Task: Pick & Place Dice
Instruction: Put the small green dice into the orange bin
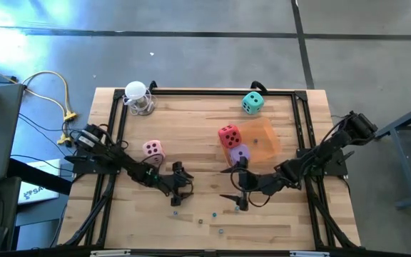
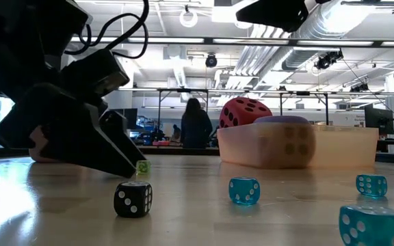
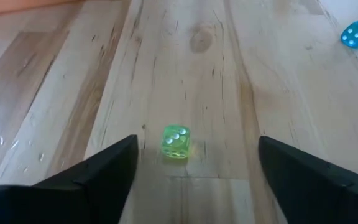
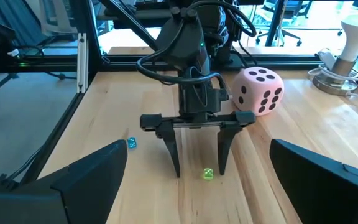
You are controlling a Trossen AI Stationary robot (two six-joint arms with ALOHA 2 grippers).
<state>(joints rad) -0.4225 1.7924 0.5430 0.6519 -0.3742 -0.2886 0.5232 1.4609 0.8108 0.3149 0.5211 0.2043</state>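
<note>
My left gripper (image 3: 197,146) is open and low over the table, its fingers standing on either side of a tiny green die (image 3: 176,143) without touching it. The right wrist view shows the same gripper (image 4: 199,173) straddling the green die (image 4: 208,173). My right gripper (image 1: 240,187) faces it from the right, open and holding nothing. Of the big soft dice, the pink die (image 1: 153,150) rests on the wood behind my left arm. The red die (image 1: 228,135) and the purple die (image 1: 239,153) sit in the orange translucent tray (image 1: 262,139). The teal die (image 1: 252,103) stands at the far side.
Tiny dice lie near the front edge: a black one (image 2: 133,199) and blue ones (image 2: 243,190) (image 2: 371,184) (image 2: 375,225). A white lamp-like object (image 1: 138,96) stands at the far left corner. A black frame (image 1: 113,128) borders the table. A person (image 2: 194,123) stands in the room behind.
</note>
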